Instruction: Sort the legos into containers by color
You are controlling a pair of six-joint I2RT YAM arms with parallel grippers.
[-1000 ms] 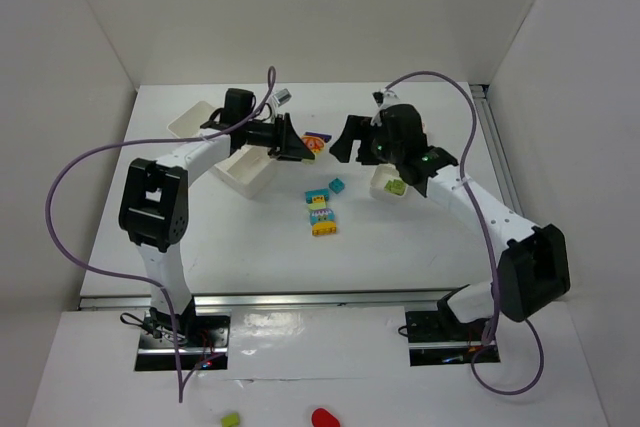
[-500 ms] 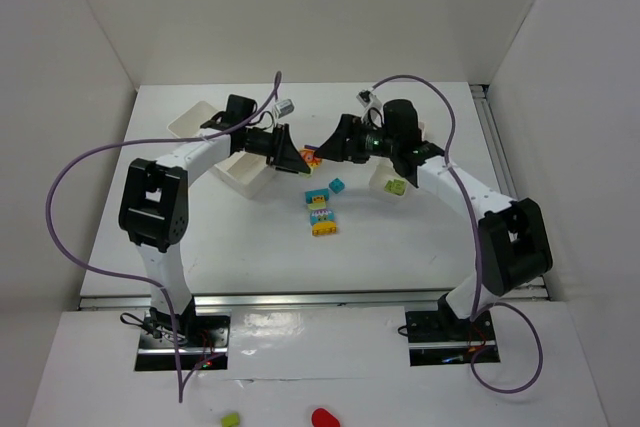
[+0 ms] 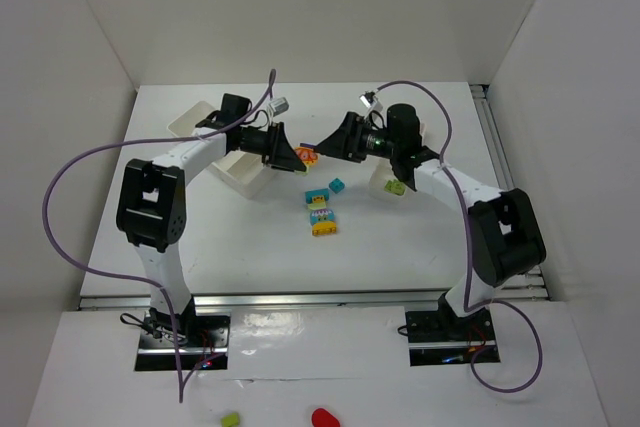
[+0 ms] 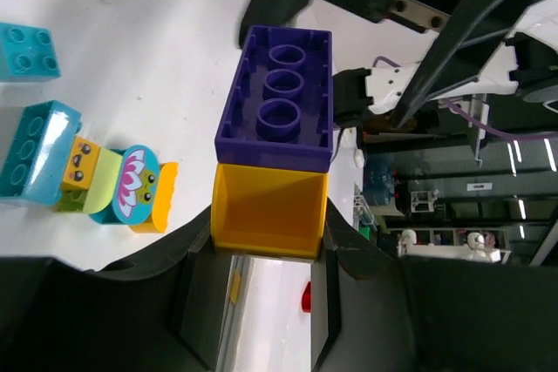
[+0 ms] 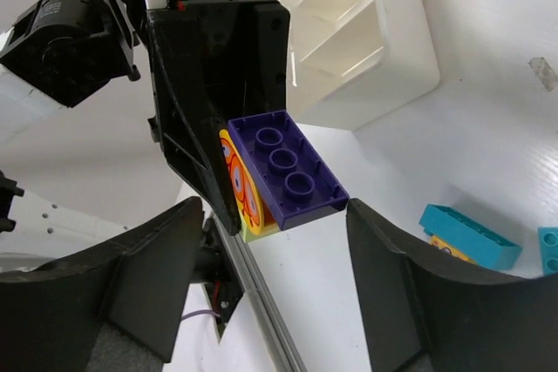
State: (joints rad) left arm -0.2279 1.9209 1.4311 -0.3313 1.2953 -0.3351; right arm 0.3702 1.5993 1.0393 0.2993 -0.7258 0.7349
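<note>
A purple brick (image 4: pixel 277 98) sits stacked on an orange brick (image 4: pixel 268 211), both lifted off the worktop (image 3: pixel 400 247) above its far middle. The left hand (image 3: pixel 290 154) is clamped on the orange brick from both sides. The right hand (image 3: pixel 330 145) faces it from the right, its jaws standing apart on either side of the purple brick and not closed on it. Nearer, on the worktop, lie a single cyan brick (image 3: pixel 337 186) and a joined row (image 3: pixel 320 215) of cyan, lime and orange pieces. A divided white tray (image 3: pixel 250 175) stands just left of the left hand. A second tray (image 3: pixel 190 119) is farther left. A small white tray (image 3: pixel 380 182) on the right holds a lime green brick (image 3: pixel 397 187).
</note>
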